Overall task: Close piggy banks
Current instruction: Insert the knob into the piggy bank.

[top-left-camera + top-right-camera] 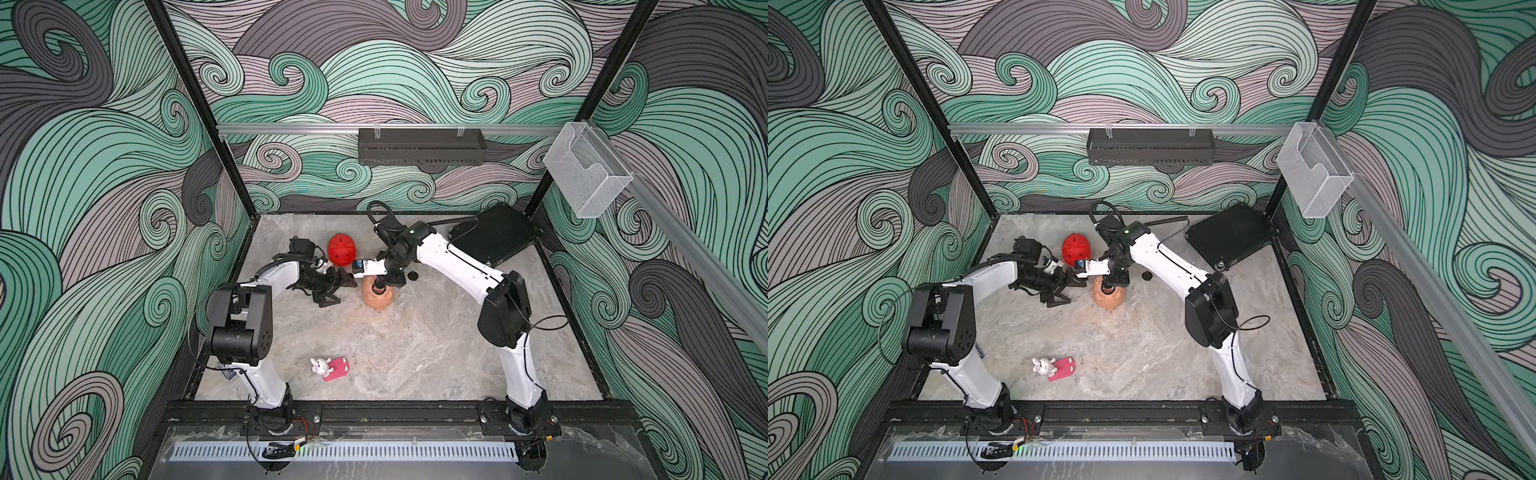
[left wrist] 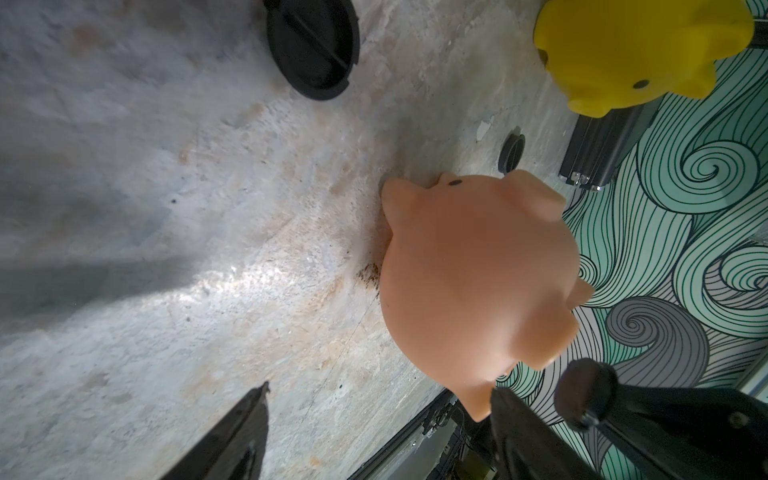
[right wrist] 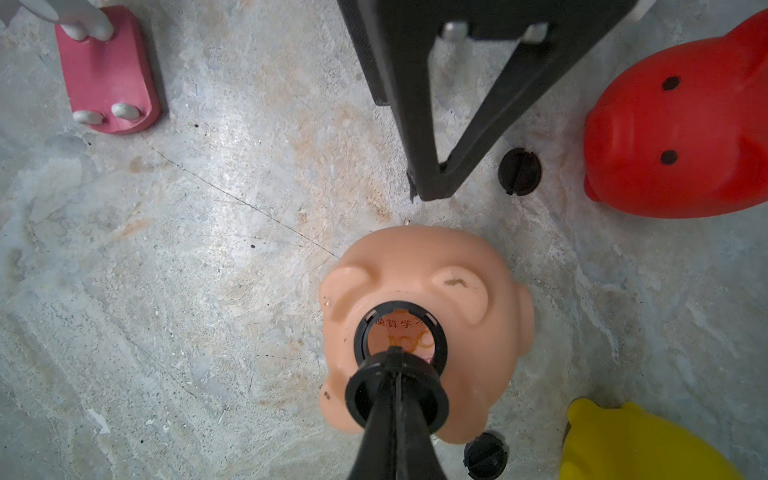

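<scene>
The grey stone-look surface (image 1: 415, 353) carried everything. Near its middle the peach-pink piggy bank (image 3: 419, 266) lay belly up, its open belly hole (image 3: 401, 336) facing my right wrist; the red piggy bank (image 1: 341, 249) stood upright behind it towards the back wall, apart from it; the yellow piggy bank (image 2: 623, 50) sat near the peach one. My left hand (image 1: 340, 291) hovered just beside the peach pig, fingers spread with nothing between them; my right hand (image 3: 395, 365) was pinched together on a black plug (image 3: 397, 401), held over the hole and not seated in it. The white bunny toy (image 1: 320, 366) lay well apart near the front edge; a loose black plug (image 3: 519, 171) lay near the red pig; a second loose plug (image 3: 485, 455) lay just beside the peach one.
</scene>
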`<state>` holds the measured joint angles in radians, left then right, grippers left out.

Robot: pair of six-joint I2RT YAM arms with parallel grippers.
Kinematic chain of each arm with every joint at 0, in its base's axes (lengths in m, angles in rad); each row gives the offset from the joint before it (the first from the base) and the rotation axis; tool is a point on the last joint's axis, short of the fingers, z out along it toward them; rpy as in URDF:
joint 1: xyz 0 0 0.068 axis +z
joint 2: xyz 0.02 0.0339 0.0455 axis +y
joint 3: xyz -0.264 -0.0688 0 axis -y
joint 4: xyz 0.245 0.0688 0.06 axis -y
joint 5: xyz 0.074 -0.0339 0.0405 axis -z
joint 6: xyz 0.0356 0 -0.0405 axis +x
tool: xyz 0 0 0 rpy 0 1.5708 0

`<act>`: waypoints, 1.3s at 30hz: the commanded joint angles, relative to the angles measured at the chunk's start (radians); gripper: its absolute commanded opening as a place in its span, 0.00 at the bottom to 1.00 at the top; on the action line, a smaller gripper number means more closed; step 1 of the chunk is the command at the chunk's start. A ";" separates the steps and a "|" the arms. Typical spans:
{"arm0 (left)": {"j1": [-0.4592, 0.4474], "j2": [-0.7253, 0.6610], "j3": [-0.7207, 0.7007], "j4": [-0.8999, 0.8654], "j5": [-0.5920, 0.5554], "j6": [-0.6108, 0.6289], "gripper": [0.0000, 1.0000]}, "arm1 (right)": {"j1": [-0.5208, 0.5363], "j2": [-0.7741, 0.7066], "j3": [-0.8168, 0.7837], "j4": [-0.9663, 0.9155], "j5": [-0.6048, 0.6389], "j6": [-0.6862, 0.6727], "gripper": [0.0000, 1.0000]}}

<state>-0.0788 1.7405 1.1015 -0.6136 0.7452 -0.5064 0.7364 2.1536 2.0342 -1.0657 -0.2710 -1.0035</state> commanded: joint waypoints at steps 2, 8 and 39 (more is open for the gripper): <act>-0.002 0.017 0.029 -0.010 0.014 0.019 0.83 | 0.004 0.012 0.011 -0.035 0.002 -0.024 0.00; -0.001 0.016 0.024 -0.009 0.013 0.022 0.83 | 0.006 0.034 0.026 -0.033 0.010 -0.032 0.00; -0.001 0.019 0.015 -0.013 0.016 0.031 0.83 | 0.014 0.073 0.021 -0.020 0.047 -0.063 0.00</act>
<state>-0.0788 1.7451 1.1015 -0.6144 0.7456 -0.4961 0.7486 2.2261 2.0659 -1.0725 -0.2333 -1.0512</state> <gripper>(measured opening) 0.830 0.056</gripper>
